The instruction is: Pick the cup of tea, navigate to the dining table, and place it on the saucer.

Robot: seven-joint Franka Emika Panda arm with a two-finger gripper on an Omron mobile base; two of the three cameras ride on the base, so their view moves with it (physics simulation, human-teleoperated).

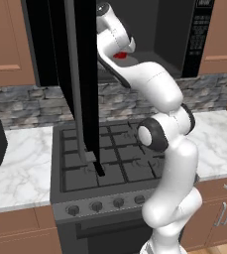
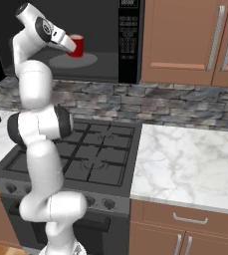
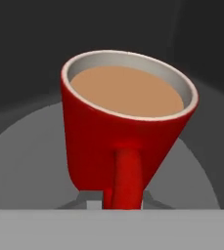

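Red cup of tea (image 3: 118, 132) on grey turntable (image 3: 25, 156), handle clamped in tool (image 3: 122, 202)

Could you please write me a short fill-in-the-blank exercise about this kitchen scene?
1. The red mug stands on the grey turntable inside the ____.
2. The liquid in the mug is ____ in colour.
3. The gripper is shut on the mug's ____.
4. Below the microwave sits a black ____.

Missing words: microwave; brown; handle; stove

Glossy red cup of tea (image 3: 125, 132), brown-filled, seemingly upright on the grey microwave turntable (image 3: 30, 156).
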